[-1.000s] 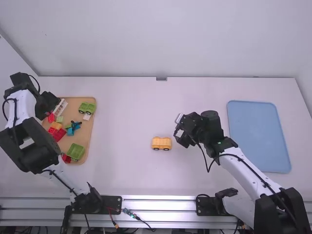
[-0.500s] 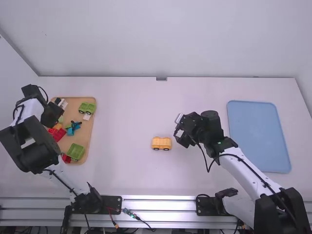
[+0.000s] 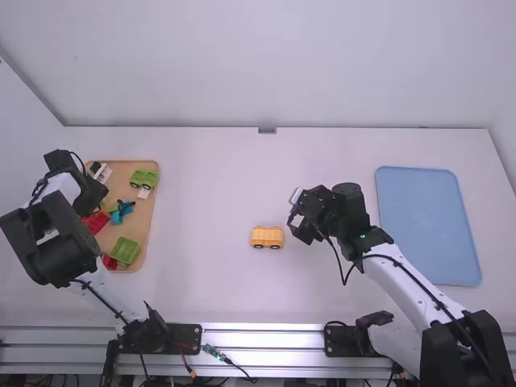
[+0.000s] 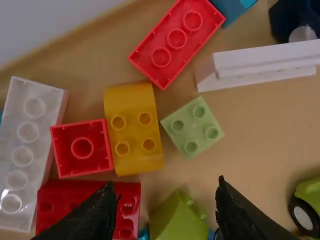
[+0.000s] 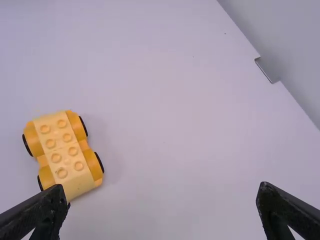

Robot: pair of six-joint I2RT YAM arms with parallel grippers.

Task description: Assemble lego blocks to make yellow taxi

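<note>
No text, label, brand, number or sign can be read in the high view or in either wrist view. Any marking on the studs of the yellow wheeled base (image 5: pixel 67 147), or on the blocks (image 3: pixel 124 251) well to the left of it, is too small to make out.

Studs up, the yellow wheeled base (image 5: pixel 63 152) is seen on the white table (image 5: pixel 175 125) at eight o'clock from the right gripper (image 3: pixel 295 211), whose fingers (image 5: pixel 45 212) are spread apart.
</note>
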